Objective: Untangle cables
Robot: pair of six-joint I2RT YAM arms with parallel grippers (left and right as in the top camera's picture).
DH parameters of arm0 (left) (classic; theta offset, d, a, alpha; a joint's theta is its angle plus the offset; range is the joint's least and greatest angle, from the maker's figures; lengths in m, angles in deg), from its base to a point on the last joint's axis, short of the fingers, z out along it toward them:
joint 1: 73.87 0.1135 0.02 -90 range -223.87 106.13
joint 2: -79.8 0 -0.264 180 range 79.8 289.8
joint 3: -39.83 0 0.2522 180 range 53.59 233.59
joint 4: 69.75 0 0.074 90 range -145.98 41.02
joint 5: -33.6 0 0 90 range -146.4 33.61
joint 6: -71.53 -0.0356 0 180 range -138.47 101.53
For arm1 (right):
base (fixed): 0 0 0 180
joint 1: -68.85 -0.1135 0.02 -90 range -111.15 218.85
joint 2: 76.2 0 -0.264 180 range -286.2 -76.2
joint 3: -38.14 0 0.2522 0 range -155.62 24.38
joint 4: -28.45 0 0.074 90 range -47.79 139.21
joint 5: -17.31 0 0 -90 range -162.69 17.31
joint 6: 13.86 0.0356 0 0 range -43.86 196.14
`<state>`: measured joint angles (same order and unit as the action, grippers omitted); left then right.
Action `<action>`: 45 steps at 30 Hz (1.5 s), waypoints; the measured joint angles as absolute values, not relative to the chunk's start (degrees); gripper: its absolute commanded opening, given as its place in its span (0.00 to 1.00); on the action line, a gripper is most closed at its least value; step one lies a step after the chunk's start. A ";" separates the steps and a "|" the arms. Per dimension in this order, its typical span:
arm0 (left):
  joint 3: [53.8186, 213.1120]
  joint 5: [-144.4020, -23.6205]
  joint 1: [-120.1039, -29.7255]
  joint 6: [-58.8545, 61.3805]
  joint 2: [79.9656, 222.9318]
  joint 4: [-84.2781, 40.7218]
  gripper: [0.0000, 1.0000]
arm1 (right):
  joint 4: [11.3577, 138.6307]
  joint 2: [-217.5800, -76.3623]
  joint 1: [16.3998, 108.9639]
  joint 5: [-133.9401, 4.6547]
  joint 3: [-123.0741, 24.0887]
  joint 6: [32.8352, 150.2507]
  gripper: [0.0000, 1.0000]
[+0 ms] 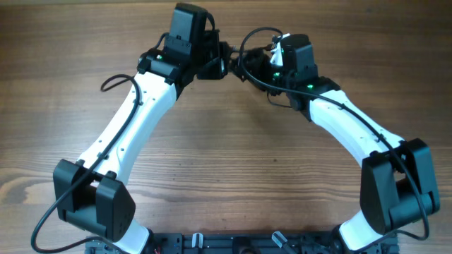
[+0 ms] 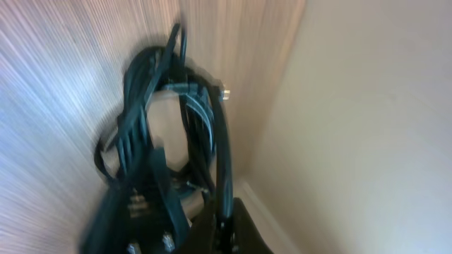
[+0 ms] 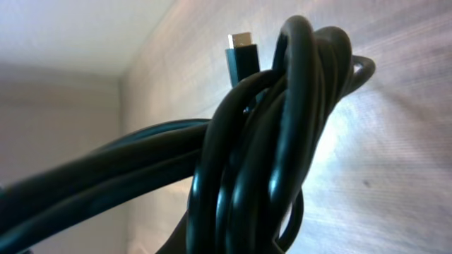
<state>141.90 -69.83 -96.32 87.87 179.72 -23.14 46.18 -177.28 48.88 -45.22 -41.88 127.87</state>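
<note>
Black cables (image 3: 268,141) wound into one dense bundle hang above the far middle of the wooden tabletop (image 1: 226,176), right where the left arm (image 1: 138,116) and the right arm (image 1: 353,127) meet tip to tip. In the right wrist view several strands run side by side through the same loop, and one small plug (image 3: 242,51) sticks up behind the coil. The left wrist view is blurred, showing only a hanging ring of cord close in front of that arm's jaws.

The left jaws are shut, perhaps on a thin strand, and the right jaws are most likely pinching a strand. The bundle fills one view and blur softens the other.

The main risk, as I judge it, is cinching. If both arms pull apart while gripping strands that pass through the same loop, the knot will tighten rather than open. The plug could also snag on a loop as a cord is drawn through and stall the pull.

A second risk is grabbing several strands at once, since they lie packed together, so the whole coil simply gets dragged. With the two wrists this close, they could also bump each other. The arms' own thicker wires (image 1: 256,37) lie near the bundle and could be caught by mistake.
</note>
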 measured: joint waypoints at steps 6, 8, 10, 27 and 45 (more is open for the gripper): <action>141.90 -61.02 -96.78 66.28 179.72 -20.43 0.04 | 60.36 -176.90 51.33 -37.42 -42.33 119.85 0.05; 141.90 -60.14 -97.09 55.30 179.85 -19.63 0.04 | 66.57 -176.18 52.22 -35.96 -42.86 116.68 0.04; 141.90 -60.45 -97.31 46.71 179.96 -18.64 0.04 | 72.34 -175.09 53.32 -35.12 -44.04 113.47 0.04; 141.90 -79.53 -97.29 7.20 179.98 -14.12 1.00 | 89.32 -173.54 55.87 -35.15 -53.50 100.50 0.04; 137.95 -80.58 -100.41 13.19 182.34 -16.11 0.79 | 85.37 -173.78 58.37 -28.79 -53.50 100.96 0.04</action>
<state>137.95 -80.58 -100.41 13.19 182.34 -16.11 85.37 -173.78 58.37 -28.79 -53.50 100.96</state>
